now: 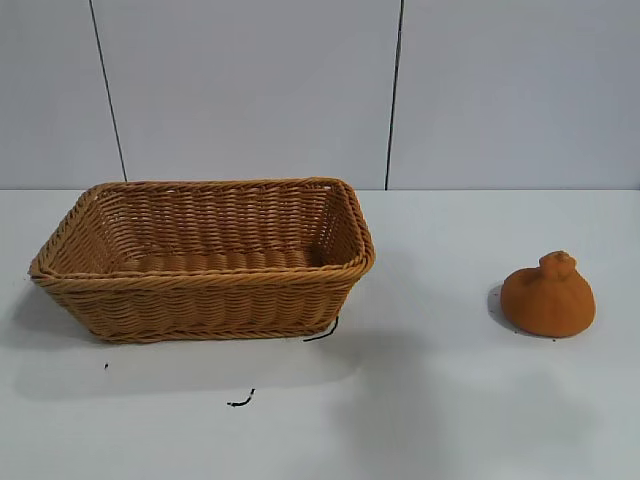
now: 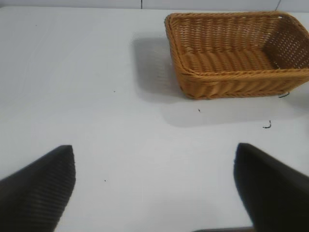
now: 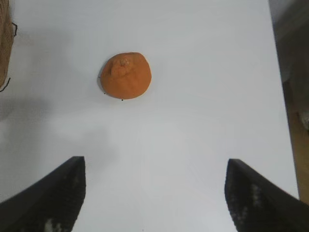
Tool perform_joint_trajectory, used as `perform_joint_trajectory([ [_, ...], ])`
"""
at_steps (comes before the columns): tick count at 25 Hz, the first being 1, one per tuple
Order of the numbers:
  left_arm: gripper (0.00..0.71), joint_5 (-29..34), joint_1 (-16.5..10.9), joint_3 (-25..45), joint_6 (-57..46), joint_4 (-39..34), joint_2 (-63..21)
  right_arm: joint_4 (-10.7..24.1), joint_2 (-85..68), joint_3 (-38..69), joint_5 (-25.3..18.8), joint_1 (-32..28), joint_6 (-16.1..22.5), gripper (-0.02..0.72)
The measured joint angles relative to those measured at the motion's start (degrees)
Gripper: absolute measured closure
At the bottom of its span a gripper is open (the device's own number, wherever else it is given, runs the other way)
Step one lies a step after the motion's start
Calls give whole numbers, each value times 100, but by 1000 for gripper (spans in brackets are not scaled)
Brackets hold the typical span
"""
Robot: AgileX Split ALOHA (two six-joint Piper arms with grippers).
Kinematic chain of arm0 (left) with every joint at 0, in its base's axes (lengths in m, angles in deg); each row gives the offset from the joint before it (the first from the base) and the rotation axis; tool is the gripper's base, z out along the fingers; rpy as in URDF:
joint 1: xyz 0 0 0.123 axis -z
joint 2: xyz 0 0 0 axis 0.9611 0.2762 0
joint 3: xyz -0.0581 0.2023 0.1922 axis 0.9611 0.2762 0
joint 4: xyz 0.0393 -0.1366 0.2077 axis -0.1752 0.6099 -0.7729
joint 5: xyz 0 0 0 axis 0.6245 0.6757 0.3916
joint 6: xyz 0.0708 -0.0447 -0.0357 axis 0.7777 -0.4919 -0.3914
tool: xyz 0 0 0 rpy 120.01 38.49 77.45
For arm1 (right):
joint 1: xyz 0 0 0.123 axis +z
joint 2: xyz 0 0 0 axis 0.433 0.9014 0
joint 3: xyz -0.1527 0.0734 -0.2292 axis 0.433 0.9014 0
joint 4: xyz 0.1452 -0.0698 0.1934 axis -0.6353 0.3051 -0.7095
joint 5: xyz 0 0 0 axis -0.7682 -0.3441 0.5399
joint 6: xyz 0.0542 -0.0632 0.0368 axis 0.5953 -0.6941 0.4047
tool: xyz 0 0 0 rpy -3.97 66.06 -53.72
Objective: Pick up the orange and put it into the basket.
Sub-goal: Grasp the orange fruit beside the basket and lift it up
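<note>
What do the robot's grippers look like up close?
Only the fingers show. The left gripper has two black wedge-shaped fingers with a fine ribbed texture. The right gripper looks alike: black, tapering fingers with small pale scuffs. No cables or arm bodies are visible.

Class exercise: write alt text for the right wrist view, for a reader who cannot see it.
An orange sits alone on a white table, ahead of the open right gripper, whose two dark fingers frame the foreground. A sliver of the wicker basket shows at one edge.
</note>
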Motion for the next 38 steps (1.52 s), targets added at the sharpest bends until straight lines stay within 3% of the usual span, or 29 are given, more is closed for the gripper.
perform_joint_trajectory([
  [9, 71, 0, 0, 0, 0, 0, 0, -32, 2008, -847, 173, 0, -6, 91],
  [13, 71, 0, 0, 0, 0, 0, 0, -338, 2460, -889, 278, 0, -228, 90],
  [33, 71, 0, 0, 0, 0, 0, 0, -774, 4124, -893, 1374, 0, -562, 90],
  [35, 71, 0, 0, 0, 0, 0, 0, -779, 4135, -893, 1381, 0, -562, 123],
  [38, 71, 0, 0, 0, 0, 0, 0, -791, 4125, -904, 1381, 0, -569, 299],
])
